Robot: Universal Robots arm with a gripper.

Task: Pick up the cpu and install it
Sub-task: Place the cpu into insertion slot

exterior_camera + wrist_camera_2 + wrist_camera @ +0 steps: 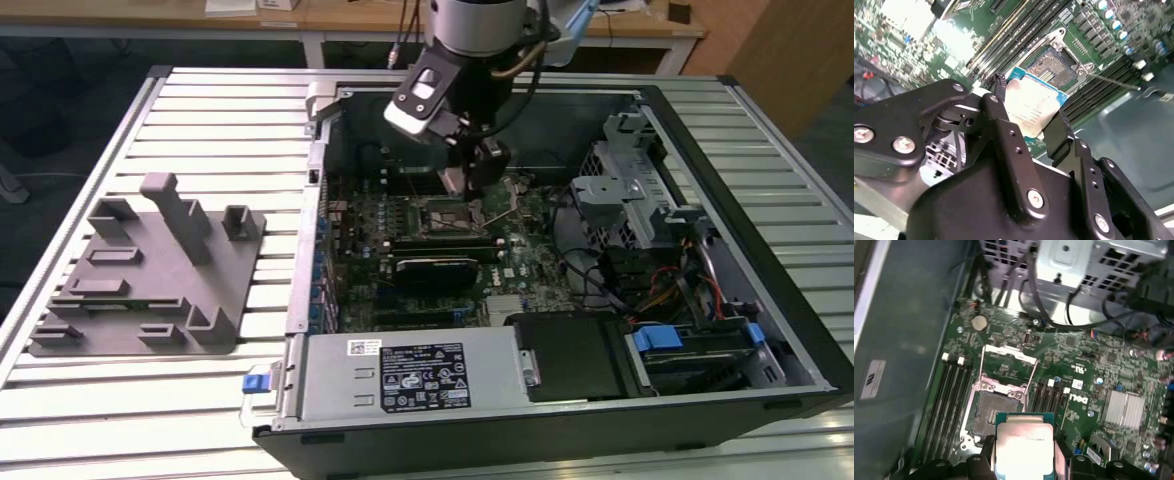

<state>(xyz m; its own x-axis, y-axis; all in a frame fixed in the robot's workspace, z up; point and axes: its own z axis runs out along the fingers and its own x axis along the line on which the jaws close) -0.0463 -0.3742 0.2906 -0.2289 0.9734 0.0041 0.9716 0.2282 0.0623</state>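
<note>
While the arm reaches down from the upper centre of the exterior view into the open computer case (798,335), its gripper (470,172) hangs just above the middle of the green motherboard (527,255). In both wrist views the two black fingers (1001,117) are clamped on opposite edges of the cpu (1025,450), whose pale silver top faces the cameras and whose thin rim shows along the free edges. The chip is held in the air, not seated: the socket (995,410) lies beside and beneath it with its square contact field bare, and the metal load plate (1006,356) stands swung open at the socket's far end. Dark memory slots (948,397) flank the socket on either side, a round coin cell (979,322) sits beyond the load plate, and a ribbed silver heatsink (1124,409) lies well apart from the chip. At the exterior view's left, a grey fixture (147,275) with upright posts rests on the slatted metal table (214,110), outside the case and well apart from the gripper. A metal power supply (400,372) occupies the lower centre of the case in that view.
</note>
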